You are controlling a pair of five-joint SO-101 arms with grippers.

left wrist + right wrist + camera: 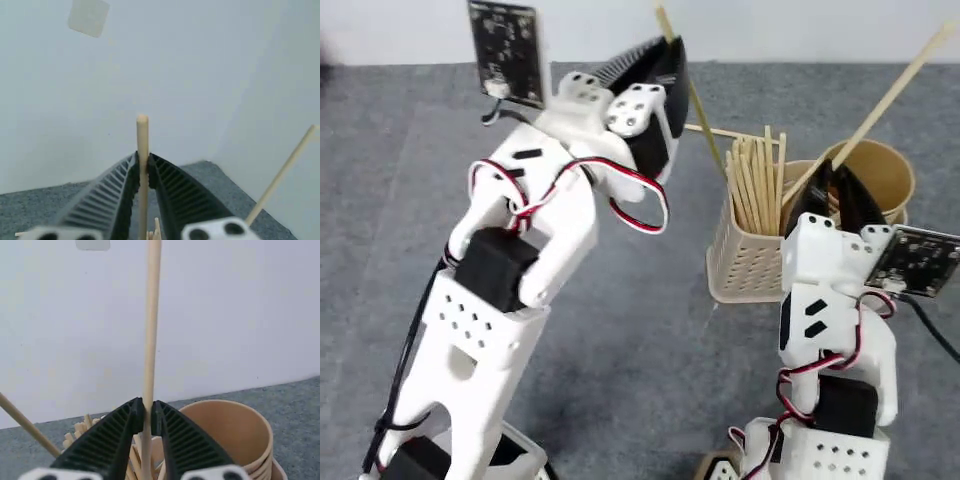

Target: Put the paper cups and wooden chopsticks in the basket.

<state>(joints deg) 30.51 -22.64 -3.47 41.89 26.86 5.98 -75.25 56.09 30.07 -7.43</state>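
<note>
Gripping a chopstick at upper centre, left claw pinched tight | right claw clamped on second chopstick, centre right | basket there holds chopstick bundle, paper cups | bench grey

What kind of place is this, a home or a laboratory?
Probably a robotics test bench, not a home: the left arm and right arm stand on a grey table surface before a bare white wall, the left one carrying an exposed circuit board.
</note>
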